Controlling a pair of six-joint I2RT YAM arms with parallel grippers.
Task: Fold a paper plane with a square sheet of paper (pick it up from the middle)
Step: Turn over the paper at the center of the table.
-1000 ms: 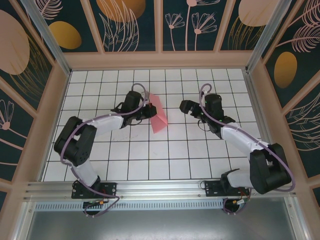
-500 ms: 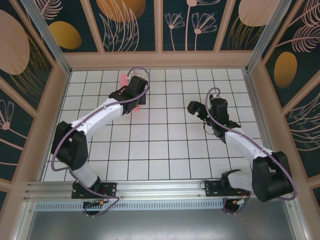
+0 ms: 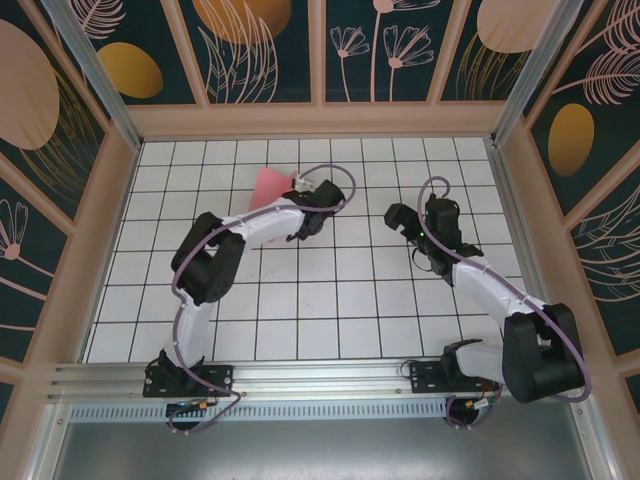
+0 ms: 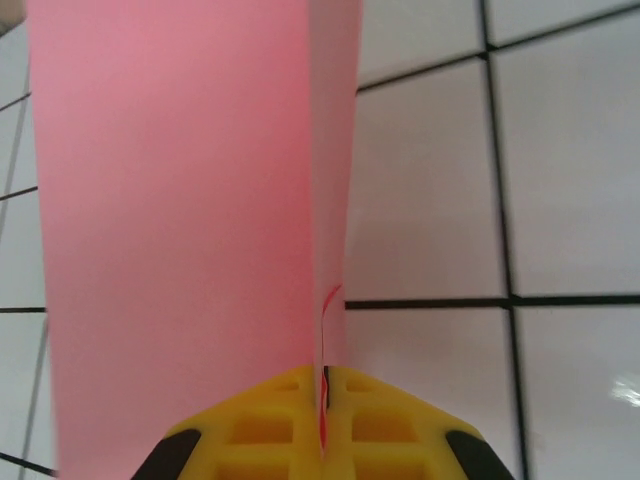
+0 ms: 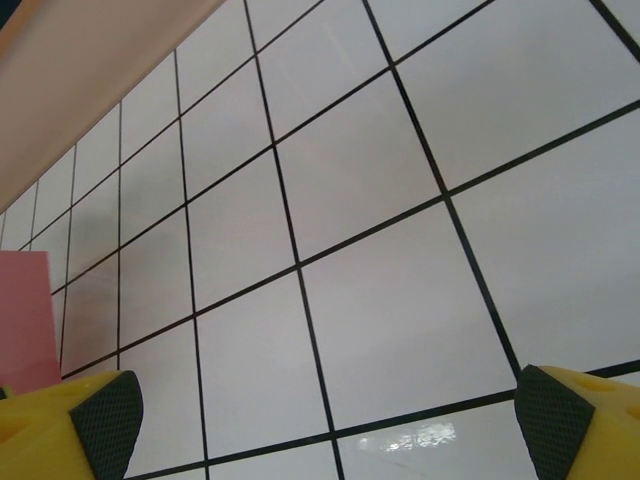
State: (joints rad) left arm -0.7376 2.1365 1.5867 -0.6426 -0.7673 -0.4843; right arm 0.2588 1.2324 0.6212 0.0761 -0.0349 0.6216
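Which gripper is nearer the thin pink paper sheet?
Left. The left gripper is shut on the thin pink paper sheet; the right gripper hangs open, apart to its right.

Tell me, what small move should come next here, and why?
Probably the left claw should lower the folded pink paper onto the tiles: it is pinched shut on the sheet, while the right claw stands open, empty and apart, free to help.

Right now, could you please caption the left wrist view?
Left end effector shut on folded pink paper over the tiled table.
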